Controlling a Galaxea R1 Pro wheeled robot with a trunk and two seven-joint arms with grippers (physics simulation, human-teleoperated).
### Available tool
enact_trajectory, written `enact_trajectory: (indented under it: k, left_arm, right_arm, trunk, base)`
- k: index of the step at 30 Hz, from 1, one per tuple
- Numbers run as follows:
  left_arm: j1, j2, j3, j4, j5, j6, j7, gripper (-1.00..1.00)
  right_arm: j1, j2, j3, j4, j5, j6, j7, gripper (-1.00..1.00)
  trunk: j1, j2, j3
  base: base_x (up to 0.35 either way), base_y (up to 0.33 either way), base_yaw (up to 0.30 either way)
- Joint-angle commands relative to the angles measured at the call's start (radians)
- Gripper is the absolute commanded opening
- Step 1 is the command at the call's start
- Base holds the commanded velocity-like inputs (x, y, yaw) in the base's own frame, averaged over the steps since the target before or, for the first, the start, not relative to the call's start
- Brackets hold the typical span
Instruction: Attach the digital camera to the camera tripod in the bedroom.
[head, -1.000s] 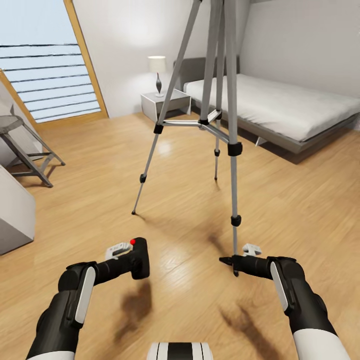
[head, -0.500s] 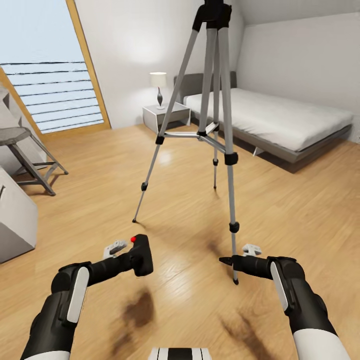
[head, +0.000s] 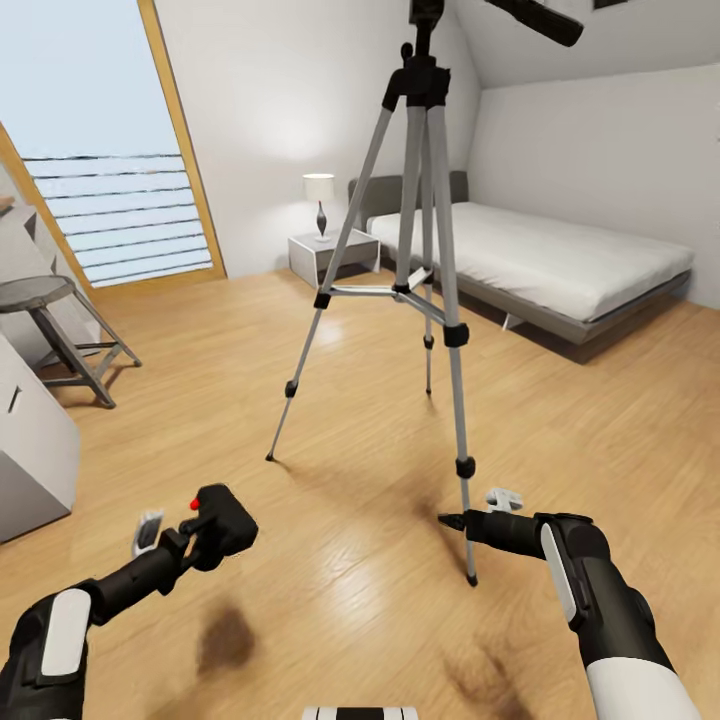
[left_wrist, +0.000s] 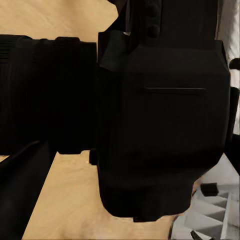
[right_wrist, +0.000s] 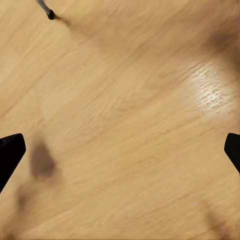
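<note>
The digital camera (head: 222, 520) is clamped in the left gripper (head: 190, 535), held low over the wood floor (head: 340, 620) at the near left of the head view, with its red button (head: 195, 504) on the upper side. In the left wrist view the camera's black body (left_wrist: 160, 115) sits right up against the lens of that view, pressed between the fingers, with its barrel (left_wrist: 47, 95) sticking out to one side above the bare boards.

The camera tripod (head: 420, 290) stands on the floor well ahead of the held camera and to its right, its three silver legs spread and its black pan head (head: 425, 75) high up near the top edge of the head view, the long handle (head: 535, 18) slanting off to the right. The camera is far below that head and apart from every leg.

The right gripper (head: 452, 521) hangs just beside the tripod's nearest leg (head: 462, 470), close to its foot, with nothing between its fingers. In the right wrist view its two fingertips (right_wrist: 11, 152) sit at opposite edges of the picture, spread wide over bare floor, and one black tripod foot (right_wrist: 50, 15) shows beyond them.

Behind the tripod a grey low bed (head: 560, 260) lies along the white wall, a nightstand (head: 330, 255) with a lamp (head: 320, 200) beside it. A grey stool (head: 55, 335) stands at the left near the tall window (head: 110, 170).
</note>
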Motion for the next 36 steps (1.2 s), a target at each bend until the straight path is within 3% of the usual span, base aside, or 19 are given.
enact_trajectory:
  k: [1, 3, 5, 17, 23, 30, 33, 36]
  left_arm:
    - [-0.001, 0.0, 0.034, 0.005, -0.002, 0.006, -0.01, -1.0]
    - [-0.001, 0.0, 0.109, 0.015, 0.001, 0.006, -0.007, -1.0]
    - [-0.001, 0.0, 0.145, 0.02, 0.003, 0.006, 0.001, -1.0]
    - [-0.001, -0.009, 0.305, 0.05, 0.019, 0.006, 0.129, -1.0]
    - [-0.001, -0.005, 0.343, 0.114, 0.021, 0.006, 0.136, -1.0]
    - [-0.001, 0.0, 0.361, 0.222, 0.033, 0.006, 0.137, -1.0]
    - [-0.001, 0.009, 0.362, 0.287, 0.065, 0.006, 0.138, -1.0]
    - [-0.001, 0.028, 0.359, 0.383, 0.137, 0.006, 0.138, -1.0]
  right_arm:
    - [-0.001, 0.0, -0.001, -0.001, 0.004, 0.004, 0.006, 1.0]
    - [-0.001, 0.0, -0.001, -0.001, 0.004, 0.004, 0.006, 1.0]
    - [-0.001, 0.0, -0.001, -0.001, 0.004, 0.004, 0.006, 1.0]
    - [-0.001, 0.0, 0.0, -0.001, 0.004, 0.004, 0.006, 1.0]
    - [-0.001, 0.0, 0.0, -0.001, 0.004, 0.004, 0.006, 1.0]
    - [-0.001, 0.0, 0.0, -0.001, 0.004, 0.004, 0.006, 1.0]
    - [-0.001, 0.0, 0.0, -0.001, 0.004, 0.004, 0.006, 1.0]
    - [-0.001, 0.0, 0.0, -0.001, 0.004, 0.004, 0.006, 1.0]
  trunk:
    - [-0.001, 0.0, 0.003]
    - [-0.002, 0.0, 0.011]
    - [-0.002, 0.001, 0.019]
    - [-0.008, 0.004, 0.065]
    - [-0.011, 0.005, 0.088]
    - [-0.014, 0.007, 0.115]
    - [-0.015, 0.007, 0.127]
    - [-0.016, 0.008, 0.139]
  base:
    - [0.0, 0.0, 0.0]
    - [0.0, 0.0, 0.0]
    - [0.0, 0.0, 0.0]
    - [0.0, 0.0, 0.0]
    - [0.0, 0.0, 0.0]
    - [0.0, 0.0, 0.0]
    - [0.0, 0.0, 0.0]
    - [0.0, 0.0, 0.0]
